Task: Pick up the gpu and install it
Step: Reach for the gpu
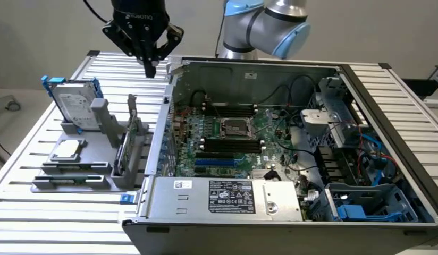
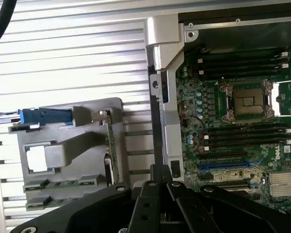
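Observation:
The gpu (image 1: 131, 135) stands on edge in a slot of the grey holder (image 1: 77, 183), just outside the open computer case's (image 1: 389, 122) wall on the exterior view's left. Its silver bracket points upward. My gripper (image 1: 151, 68) hangs shut and empty above the slatted table, behind the holder and next to the case's back corner. In the wrist view the gpu (image 2: 110, 145) appears edge-on as a thin green board, with my shut gripper (image 2: 161, 171) over the case wall beside it, apart from the card.
A silver hard drive with blue rails (image 1: 72, 103) and a square CPU chip (image 1: 68, 150) sit in the same holder. Inside the case lie the motherboard (image 1: 219, 141), a blue slot (image 1: 215, 159) and the power supply (image 1: 226, 197). The case wall (image 2: 165, 87) rises between holder and board.

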{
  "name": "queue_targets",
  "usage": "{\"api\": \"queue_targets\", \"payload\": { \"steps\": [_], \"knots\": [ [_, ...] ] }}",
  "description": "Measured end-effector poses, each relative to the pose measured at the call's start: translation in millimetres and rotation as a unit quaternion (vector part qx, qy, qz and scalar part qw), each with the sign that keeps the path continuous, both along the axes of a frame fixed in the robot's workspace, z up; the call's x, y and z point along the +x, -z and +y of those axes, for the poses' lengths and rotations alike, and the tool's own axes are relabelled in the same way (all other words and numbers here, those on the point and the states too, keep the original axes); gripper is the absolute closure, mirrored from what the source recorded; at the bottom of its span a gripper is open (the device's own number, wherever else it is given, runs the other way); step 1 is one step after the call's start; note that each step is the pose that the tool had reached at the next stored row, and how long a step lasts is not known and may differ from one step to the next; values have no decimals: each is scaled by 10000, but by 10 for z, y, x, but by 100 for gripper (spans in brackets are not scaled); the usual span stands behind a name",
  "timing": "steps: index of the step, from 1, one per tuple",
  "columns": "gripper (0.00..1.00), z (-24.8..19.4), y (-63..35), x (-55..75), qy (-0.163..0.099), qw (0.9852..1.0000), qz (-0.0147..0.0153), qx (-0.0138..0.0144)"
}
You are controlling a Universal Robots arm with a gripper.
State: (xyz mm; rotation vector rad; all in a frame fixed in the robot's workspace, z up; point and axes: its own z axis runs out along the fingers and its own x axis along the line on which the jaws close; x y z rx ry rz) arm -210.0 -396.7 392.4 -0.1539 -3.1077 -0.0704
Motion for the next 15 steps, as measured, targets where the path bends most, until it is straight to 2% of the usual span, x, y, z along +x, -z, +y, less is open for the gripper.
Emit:
{"api": "queue_targets", "payload": {
  "steps": [3, 4, 8, 10, 15],
  "knots": [
    [89, 6, 2, -120, 0, 10000, 67, 1],
    [89, 9, 6, -164, 0, 10000, 77, 0],
    [89, 21, 37, -336, -4, 10000, 84, -3],
    [89, 26, 54, -388, -25, 10000, 83, -15],
    [89, 29, 83, -434, -251, 9996, 84, -83]
  ]
}}
